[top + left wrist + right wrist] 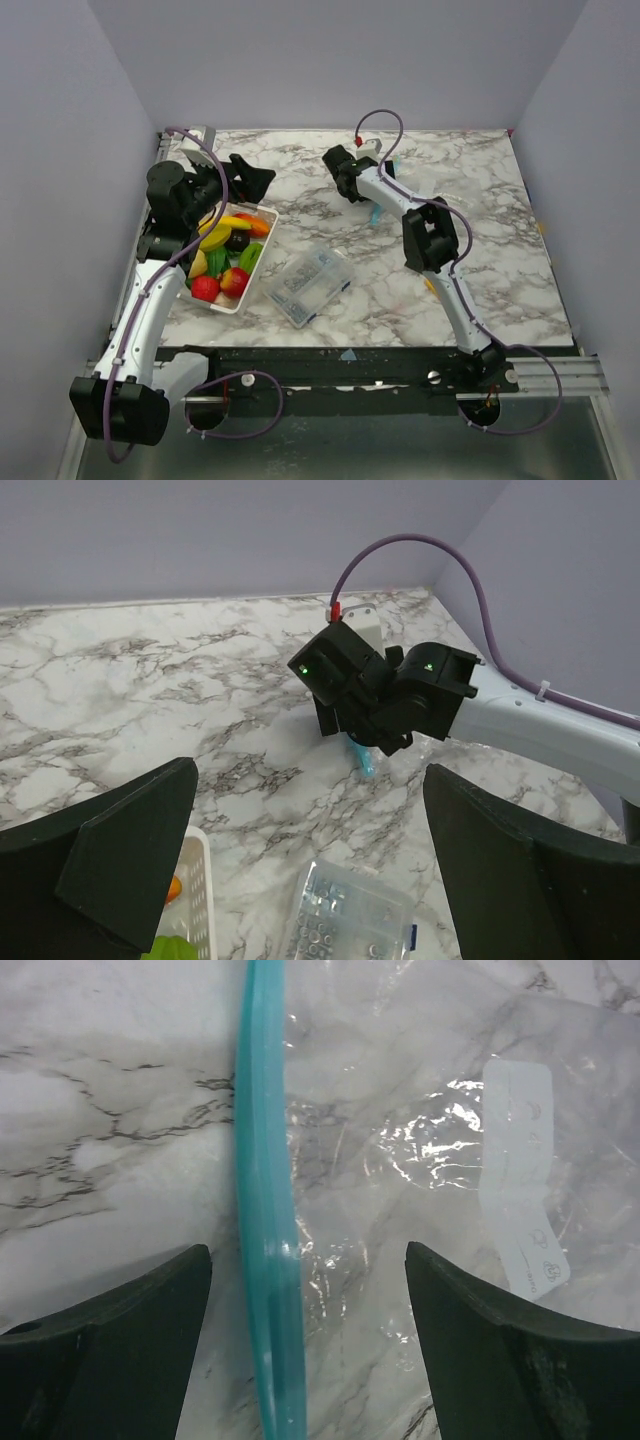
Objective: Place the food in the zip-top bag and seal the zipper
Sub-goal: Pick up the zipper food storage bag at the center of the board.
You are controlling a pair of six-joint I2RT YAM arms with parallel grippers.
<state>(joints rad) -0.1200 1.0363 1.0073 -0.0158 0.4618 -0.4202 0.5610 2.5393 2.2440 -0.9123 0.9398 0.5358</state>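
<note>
Black right tool [305,1260] over crinkly bag [430,1160].

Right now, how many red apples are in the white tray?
2, at the near end of the white tray: left apple, right apple beside it; more may be hidden.

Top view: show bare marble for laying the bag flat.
Free: centre marble between clear rigid box and right arm; far-right corner beyond that arm. Crowded: left, around the white plastic tray of toy food.

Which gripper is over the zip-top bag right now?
The right gripper, open above the zip-top bag, its teal zipper showing between the fingers; the left gripper hangs open by the white tray.
</note>
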